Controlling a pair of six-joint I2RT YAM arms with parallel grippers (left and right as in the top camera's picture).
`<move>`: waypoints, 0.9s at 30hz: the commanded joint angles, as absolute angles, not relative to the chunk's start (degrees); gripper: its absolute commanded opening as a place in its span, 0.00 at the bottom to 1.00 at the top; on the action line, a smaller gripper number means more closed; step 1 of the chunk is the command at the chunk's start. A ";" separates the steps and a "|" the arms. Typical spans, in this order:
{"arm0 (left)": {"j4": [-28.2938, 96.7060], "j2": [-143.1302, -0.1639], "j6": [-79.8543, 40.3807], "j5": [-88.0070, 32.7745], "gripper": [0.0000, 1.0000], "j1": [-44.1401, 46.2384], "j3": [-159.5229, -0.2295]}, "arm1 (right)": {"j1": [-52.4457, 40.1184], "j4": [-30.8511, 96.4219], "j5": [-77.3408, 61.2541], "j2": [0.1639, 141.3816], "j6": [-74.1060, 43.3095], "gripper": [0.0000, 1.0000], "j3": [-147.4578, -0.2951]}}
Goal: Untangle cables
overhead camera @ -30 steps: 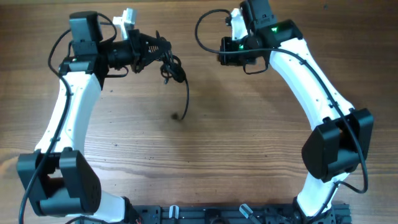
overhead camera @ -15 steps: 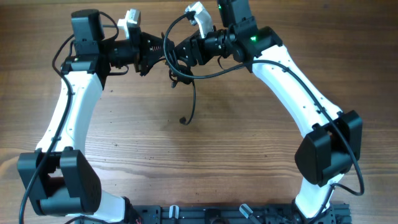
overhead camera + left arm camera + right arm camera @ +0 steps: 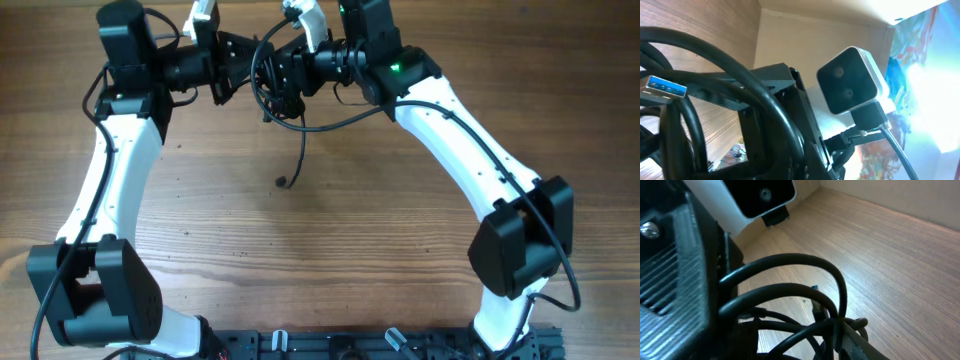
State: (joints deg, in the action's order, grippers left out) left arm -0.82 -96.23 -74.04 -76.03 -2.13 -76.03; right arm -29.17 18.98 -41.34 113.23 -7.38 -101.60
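Observation:
The cables (image 3: 272,88) are a knotted black bunch held above the table at the back middle. One tail hangs down to a small plug (image 3: 283,181) near the wood. My left gripper (image 3: 245,68) is shut on the bunch from the left. My right gripper (image 3: 287,72) is pushed into the same bunch from the right; whether it grips is hidden. In the left wrist view thick loops (image 3: 747,85) and a blue USB plug (image 3: 667,88) fill the frame. In the right wrist view loops (image 3: 805,280) cross against one finger (image 3: 860,342).
The wooden table (image 3: 380,230) lies below. The two grippers are nearly touching at the back edge. The right wrist's white camera (image 3: 852,80) shows close in the left wrist view. The arm bases and a black rail (image 3: 330,345) sit at the front edge.
The right arm swung left from the back right into the cable bunch. Both grippers and the bunch then shifted a little up and back; the hanging plug moved slightly left.

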 commanded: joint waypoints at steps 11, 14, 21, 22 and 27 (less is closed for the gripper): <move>-2.28 -96.38 -77.65 -80.97 0.04 -0.40 -76.77 | -31.07 10.76 -34.33 117.60 -22.48 0.35 -101.65; -2.42 -96.38 -77.67 -81.08 0.04 -0.40 -76.79 | -31.07 9.43 -33.85 117.89 -24.56 0.35 -101.65; -2.42 -96.38 -66.81 -81.60 0.04 -0.54 -76.77 | -29.28 16.01 -32.58 119.04 -25.47 0.04 -101.67; -1.67 -96.40 -58.35 -81.60 0.04 -0.58 -76.77 | -28.23 19.09 -32.58 119.04 -25.43 0.04 -101.67; 11.68 -96.40 -39.62 -73.14 0.04 -0.58 -76.77 | -23.11 31.66 -32.03 119.02 -25.50 0.04 -101.67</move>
